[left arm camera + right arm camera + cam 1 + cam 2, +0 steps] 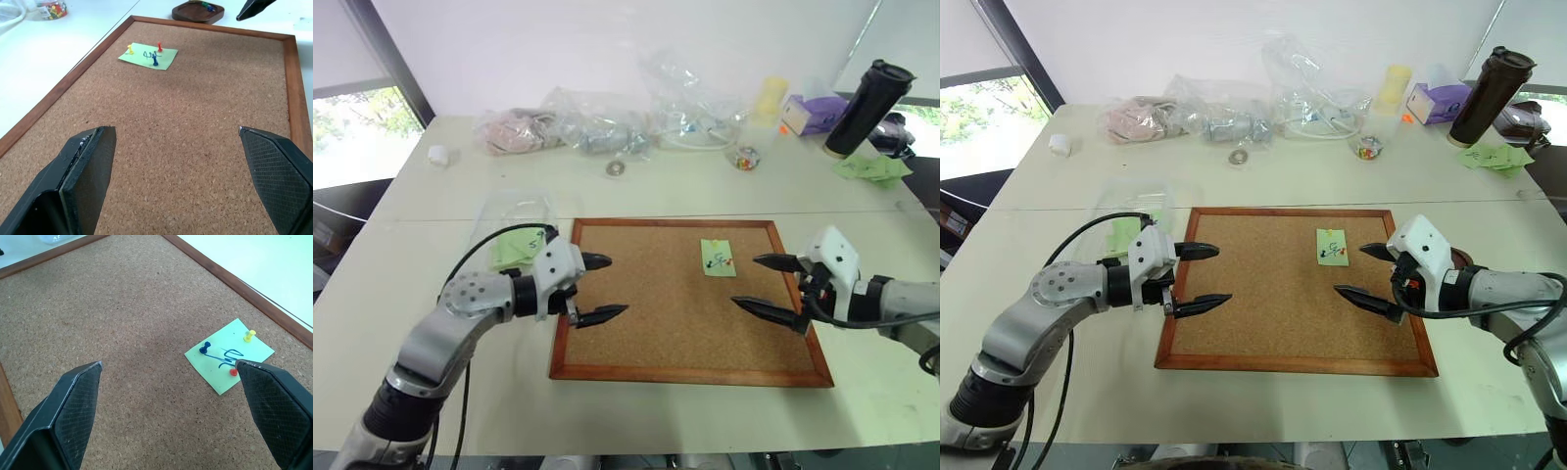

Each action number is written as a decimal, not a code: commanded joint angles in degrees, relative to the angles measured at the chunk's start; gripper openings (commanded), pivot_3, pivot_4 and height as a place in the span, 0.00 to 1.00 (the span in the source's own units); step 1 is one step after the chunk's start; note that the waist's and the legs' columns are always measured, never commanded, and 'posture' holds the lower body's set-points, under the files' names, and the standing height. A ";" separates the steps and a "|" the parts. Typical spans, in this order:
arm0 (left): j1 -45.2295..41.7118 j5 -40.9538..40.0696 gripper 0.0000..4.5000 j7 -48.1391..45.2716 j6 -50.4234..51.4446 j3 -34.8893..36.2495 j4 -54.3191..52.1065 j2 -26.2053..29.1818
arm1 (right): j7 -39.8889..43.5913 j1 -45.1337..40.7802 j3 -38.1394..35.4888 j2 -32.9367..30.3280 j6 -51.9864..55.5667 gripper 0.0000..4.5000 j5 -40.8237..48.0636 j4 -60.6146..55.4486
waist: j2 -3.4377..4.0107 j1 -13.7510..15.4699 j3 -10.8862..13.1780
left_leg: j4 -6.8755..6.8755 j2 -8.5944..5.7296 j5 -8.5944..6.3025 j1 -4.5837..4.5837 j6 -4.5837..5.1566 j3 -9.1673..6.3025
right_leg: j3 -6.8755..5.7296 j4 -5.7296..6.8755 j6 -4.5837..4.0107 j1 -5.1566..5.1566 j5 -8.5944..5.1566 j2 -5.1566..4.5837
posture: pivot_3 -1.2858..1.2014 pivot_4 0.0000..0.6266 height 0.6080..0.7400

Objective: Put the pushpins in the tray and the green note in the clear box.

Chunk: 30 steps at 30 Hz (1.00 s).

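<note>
We hovered both grippers, left gripper (pixel 603 288) and right gripper (pixel 768 284), spread wide and empty over wood-framed cork board (pixel 646 333). Light-green scribbled paper note (pixel 718 258) sat at board's 1 o'clock, pinned by red, yellow, blue plastic-headed pushpins (pixel 155 59). Small dark reddish-brown tray (pixel 198 11) already held some pins; transparent plastic box (pixel 514 211) awaited note.

The green note (pixel 719 258) lies on the cork board (pixel 666 323) toward 1 o'clock, pushpins (pixel 234 372) in it; the tray (pixel 198 11) sits at the board's 3 o'clock.
</note>
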 commanded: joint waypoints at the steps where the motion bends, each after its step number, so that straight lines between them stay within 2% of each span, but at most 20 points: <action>1: -1.10 -1.11 0.98 -1.28 0.04 0.95 -0.14 0.99 | 0.27 -0.16 -1.66 -0.45 -1.07 1.00 0.09 -0.67 | 0.00 0.00 0.00 | 0.00 0.00 0.00 0.00 0.00 0.00 | 0.00 0.00 0.00 0.00 0.00 0.00 | 0.52 0.24 1.00; 30: -4.36 -2.17 0.98 1.14 2.33 -0.50 -0.41 -0.67 | -0.63 -0.24 -1.26 0.13 -0.62 1.00 0.39 -1.39 | 0.00 -0.01 0.00 | 0.00 0.00 0.00 0.00 0.00 0.00 | 0.00 0.00 0.00 0.00 0.00 0.00 | 0.52 0.24 1.00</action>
